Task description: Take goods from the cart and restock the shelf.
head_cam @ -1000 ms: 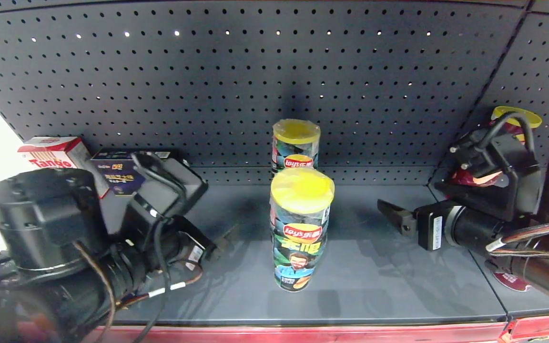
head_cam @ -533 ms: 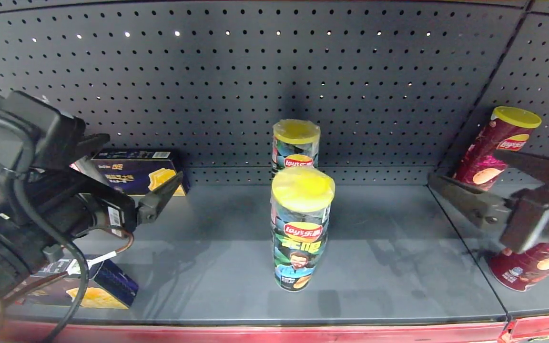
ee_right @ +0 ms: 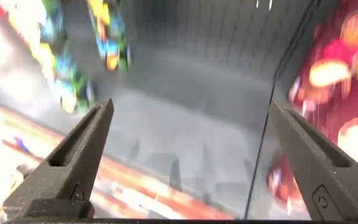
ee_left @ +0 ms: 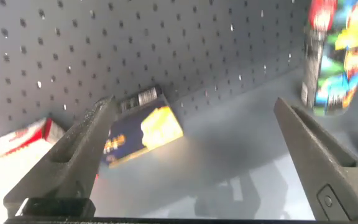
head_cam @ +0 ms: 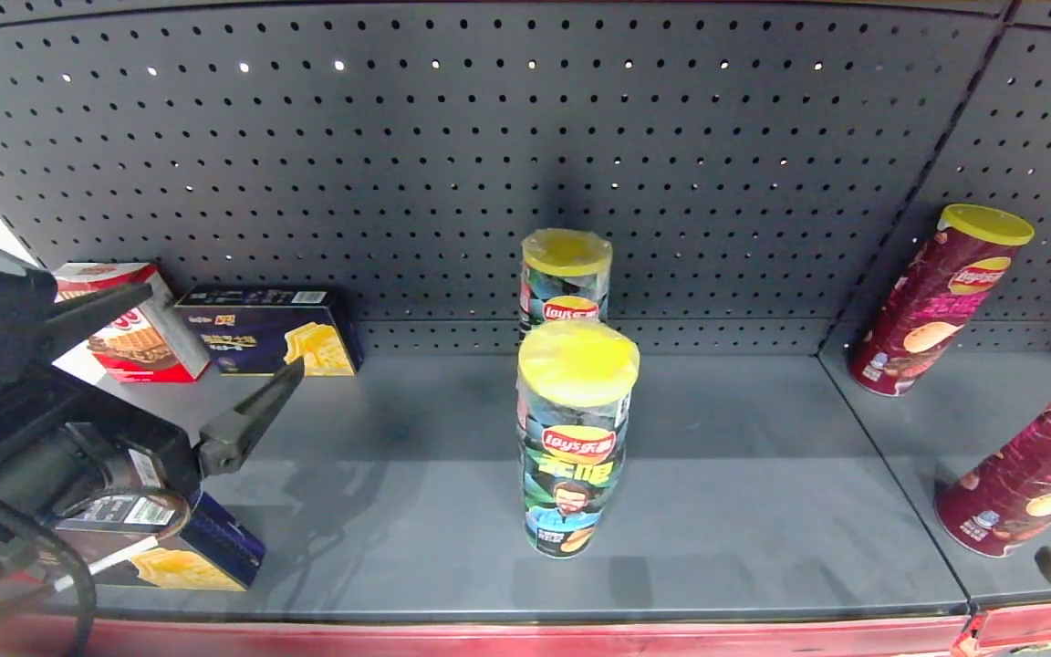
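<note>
Both end effectors are spread wide with nothing between the fingers. The left end effector [head_cam: 226, 327] is well to the left of the front can [head_cam: 577, 438]. The right end effector [ee_right: 190, 104] is raised, to the right of the front can.

Front can: upright in the middle of the shelf [head_cam: 744, 511], near the front edge. The second can [head_cam: 566, 278] is directly behind it, against the pegboard [head_cam: 489, 137].

Also on the shelf:
- Left of the front can: a blue box [head_cam: 265, 330] and a red box [head_cam: 129, 324] at the back, and another blue box [head_cam: 179, 557] at the front edge.
- Right of the front can: two maroon cans [head_cam: 936, 301], in the next bay.

Handling, my read:
- The cans look like light cardboard tubes with a glossy printed wrap, so probably slick.
- The wall is stiff enough for a moderate pinch but would dent if squeezed hard.
- They are tall and narrow, so they tip easily.
- Grip across the diameter at mid-body or slightly lower. Avoid the yellow lid, which looks like thin soft plastic.
- The boxes are flat-sided card and should be easier: grip across the narrow faces.
</note>
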You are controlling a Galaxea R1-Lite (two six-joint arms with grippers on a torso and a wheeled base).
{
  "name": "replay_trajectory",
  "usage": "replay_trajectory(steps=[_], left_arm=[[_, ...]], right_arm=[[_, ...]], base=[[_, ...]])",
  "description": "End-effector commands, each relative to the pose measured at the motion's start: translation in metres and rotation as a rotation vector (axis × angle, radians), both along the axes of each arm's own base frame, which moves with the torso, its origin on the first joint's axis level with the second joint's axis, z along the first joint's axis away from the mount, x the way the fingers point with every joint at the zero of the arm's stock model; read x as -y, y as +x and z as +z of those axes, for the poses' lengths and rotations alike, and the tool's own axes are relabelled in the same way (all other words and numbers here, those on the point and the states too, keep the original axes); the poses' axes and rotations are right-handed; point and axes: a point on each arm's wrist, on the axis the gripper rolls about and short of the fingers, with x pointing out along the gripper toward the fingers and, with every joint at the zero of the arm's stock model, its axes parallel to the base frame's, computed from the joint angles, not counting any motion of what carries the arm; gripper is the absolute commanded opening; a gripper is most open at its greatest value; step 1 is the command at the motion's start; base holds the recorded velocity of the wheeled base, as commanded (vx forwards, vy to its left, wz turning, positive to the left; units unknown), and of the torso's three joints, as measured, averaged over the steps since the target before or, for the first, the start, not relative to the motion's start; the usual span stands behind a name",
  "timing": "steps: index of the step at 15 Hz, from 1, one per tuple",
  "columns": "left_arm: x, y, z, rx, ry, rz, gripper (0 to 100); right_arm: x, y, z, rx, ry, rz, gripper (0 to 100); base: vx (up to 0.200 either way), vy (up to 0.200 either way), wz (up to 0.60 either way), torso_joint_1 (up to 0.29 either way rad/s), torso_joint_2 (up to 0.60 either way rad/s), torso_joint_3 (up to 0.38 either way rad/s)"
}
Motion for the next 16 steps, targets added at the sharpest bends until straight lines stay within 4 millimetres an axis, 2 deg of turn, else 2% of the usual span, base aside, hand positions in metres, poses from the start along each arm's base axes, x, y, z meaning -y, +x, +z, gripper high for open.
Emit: replay_trajectory(steps=[1, 5, 7, 9, 11, 13, 16], left_arm=[[-0.004, -0.007, -0.006, -0.006, 0.004, -0.001, 100], [-0.003, -0.006, -0.006, -0.015, 0.005, -0.003, 100], [-0.003, -0.006, -0.009, -0.028, -0.008, -0.003, 100], [-0.003, -0.006, -0.011, -0.038, -0.012, -0.005, 100], [-0.003, -0.006, -0.011, -0.038, -0.011, -0.008, 100], [-0.003, -0.006, -0.012, -0.042, -0.009, -0.008, 100], [-0.004, -0.007, -0.012, -0.039, -0.011, -0.005, 100]], right_arm=[[0.013, -0.011, -0.029, -0.036, -0.005, 0.002, 100], [0.021, -0.014, -0.086, -0.204, -0.129, -0.101, 100], [0.028, -0.017, -0.095, -0.263, -0.165, -0.214, 100], [0.042, -0.032, -0.111, -0.339, -0.208, -0.383, 100], [0.044, -0.034, -0.108, -0.352, -0.143, -0.605, 100], [0.045, -0.038, -0.108, -0.341, -0.103, -0.739, 100], [0.046, -0.052, -0.109, -0.223, -0.009, -0.94, 100]], base=[[0.0, 0.0, 0.0, 0.0, 0.0, 0.0], [0.0, 0.0, 0.0, 0.0, 0.0, 0.0], [0.0, 0.0, 0.0, 0.0, 0.0, 0.0], [0.0, 0.0, 0.0, 0.0, 0.0, 0.0], [0.0, 0.0, 0.0, 0.0, 0.0, 0.0], [0.0, 0.0, 0.0, 0.0, 0.0, 0.0], [0.0, 0.0, 0.0, 0.0, 0.0, 0.0]])
